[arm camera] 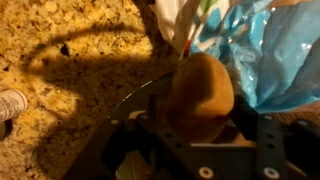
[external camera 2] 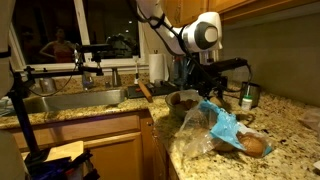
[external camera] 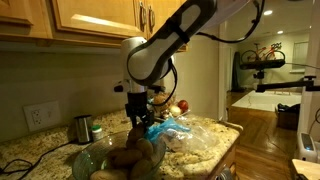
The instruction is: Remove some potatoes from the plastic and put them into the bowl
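In the wrist view a tan potato (arm camera: 200,90) fills the gap between the dark fingers of my gripper (arm camera: 195,118), which is opening. Below it curves the clear rim of the bowl (arm camera: 130,95). In an exterior view the gripper (external camera: 137,118) hangs just over the glass bowl (external camera: 92,152), where other potatoes (external camera: 135,155) lie. The plastic (external camera: 188,135), blue above and clear below, lies crumpled right beside the bowl. From the opposite side, a potato (external camera 2: 255,146) still shows inside the plastic (external camera 2: 215,125), and the gripper (external camera 2: 207,88) is above the bowl (external camera 2: 183,98).
A small metal cup (external camera: 83,127) stands on the granite counter behind the bowl, beside a wall outlet (external camera: 38,116). Red and pale round produce (external camera: 182,105) sits at the back. A sink (external camera 2: 70,100) lies beyond the bowl, and wooden cabinets hang overhead.
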Controlling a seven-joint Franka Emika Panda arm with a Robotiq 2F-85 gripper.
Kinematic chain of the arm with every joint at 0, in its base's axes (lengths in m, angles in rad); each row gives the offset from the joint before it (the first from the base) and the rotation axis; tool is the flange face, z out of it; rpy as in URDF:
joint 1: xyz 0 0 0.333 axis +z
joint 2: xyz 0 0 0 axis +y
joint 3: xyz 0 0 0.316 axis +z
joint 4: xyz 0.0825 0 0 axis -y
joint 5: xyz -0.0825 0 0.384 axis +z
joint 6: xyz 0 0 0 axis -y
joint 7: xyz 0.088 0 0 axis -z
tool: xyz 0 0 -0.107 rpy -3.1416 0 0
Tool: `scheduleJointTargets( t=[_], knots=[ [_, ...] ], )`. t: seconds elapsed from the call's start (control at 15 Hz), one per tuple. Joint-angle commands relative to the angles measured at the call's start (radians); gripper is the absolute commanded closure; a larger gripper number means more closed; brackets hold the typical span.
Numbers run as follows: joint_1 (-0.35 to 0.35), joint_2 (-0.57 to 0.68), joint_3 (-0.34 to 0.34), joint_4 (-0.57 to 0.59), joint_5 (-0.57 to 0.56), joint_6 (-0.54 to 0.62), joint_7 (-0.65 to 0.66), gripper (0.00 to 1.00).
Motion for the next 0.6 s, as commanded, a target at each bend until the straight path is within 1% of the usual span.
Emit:
scheduleJointTargets(
  t=[0.0, 0.33, 0.53],
  knots=[
    [-0.010, 0.012, 0.011, 0.030, 0.041, -0.022, -0.062, 0.00],
    [-0.007, 0.013, 0.008, 0.035, 0.068, -0.027, -0.074, 0.00],
    [0.004, 0.010, -0.009, 0.032, 0.053, -0.031, -0.025, 0.00]
  ],
)
